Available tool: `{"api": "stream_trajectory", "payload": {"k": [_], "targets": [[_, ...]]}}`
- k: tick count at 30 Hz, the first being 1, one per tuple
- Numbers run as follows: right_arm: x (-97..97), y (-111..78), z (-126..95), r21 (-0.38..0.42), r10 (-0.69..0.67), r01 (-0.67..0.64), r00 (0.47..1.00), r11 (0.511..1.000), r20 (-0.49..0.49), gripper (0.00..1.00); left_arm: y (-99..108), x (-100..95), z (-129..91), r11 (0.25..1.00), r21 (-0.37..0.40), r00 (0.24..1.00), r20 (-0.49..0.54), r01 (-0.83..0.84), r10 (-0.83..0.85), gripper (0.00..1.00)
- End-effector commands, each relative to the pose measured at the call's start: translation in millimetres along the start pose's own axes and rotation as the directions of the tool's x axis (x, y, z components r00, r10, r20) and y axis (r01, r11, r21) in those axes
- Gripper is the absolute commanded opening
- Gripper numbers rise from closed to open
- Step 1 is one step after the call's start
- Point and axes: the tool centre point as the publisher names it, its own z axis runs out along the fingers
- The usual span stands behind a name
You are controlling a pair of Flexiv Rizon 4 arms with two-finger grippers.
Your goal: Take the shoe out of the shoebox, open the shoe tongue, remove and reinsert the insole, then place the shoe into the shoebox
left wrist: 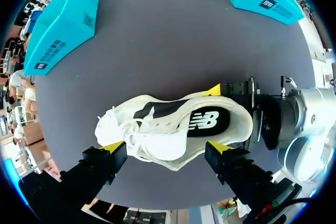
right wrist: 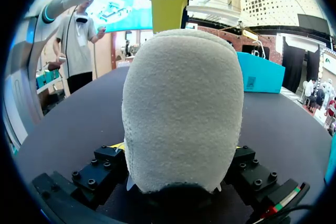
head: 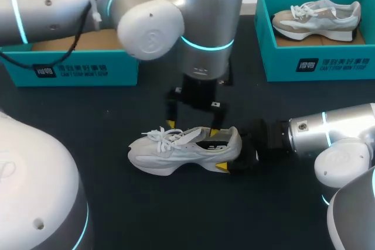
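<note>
Right tool (head: 235, 149) clamps the heel of the white mesh sneaker (head: 184, 150); left tool (left wrist: 165, 148) hangs open above it. Likely the tongue-opening step: next, lower and pinch the tongue (left wrist: 157, 113).

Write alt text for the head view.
A white sneaker stands on the table, its heel gripped by the right gripper, the left gripper open above it. Behind are two teal shoeboxes; the right one holds another sneaker.

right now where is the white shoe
In the head view the white shoe sits on the table near the middle, heel gripped by the right hand, the open left hand just above it.
</note>
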Motion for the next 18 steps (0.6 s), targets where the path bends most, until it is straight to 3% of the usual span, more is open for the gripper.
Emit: {"api": "stream_trajectory", "payload": {"k": [1,5,13,18], "targets": [[-3.3,-5.3,10.7,0.005,-0.001,0.001,1.0,1.0,0.002,0.0,-6.1,24.1,8.3,0.999,-0.039,0.999,0.048,-0.001,0.002,0.99],[-3.3,-5.3,10.7,0.005,-0.001,0.001,1.0,1.0,0.002,0.0,-4.0,21.1,11.5,0.999,-0.054,0.999,0.044,0.005,-0.002,0.8],[-3.3,-5.3,10.7,0.005,-0.001,0.001,1.0,1.0,0.002,0.0,-11.5,5.4,18.3,0.995,-0.085,0.998,0.049,0.046,-0.041,0.56],[-3.3,-5.3,10.7,0.005,-0.001,0.001,1.0,1.0,0.002,0.0,-5.7,5.0,18.5,0.994,-0.102,0.997,0.058,0.048,-0.042,0.4]]}}
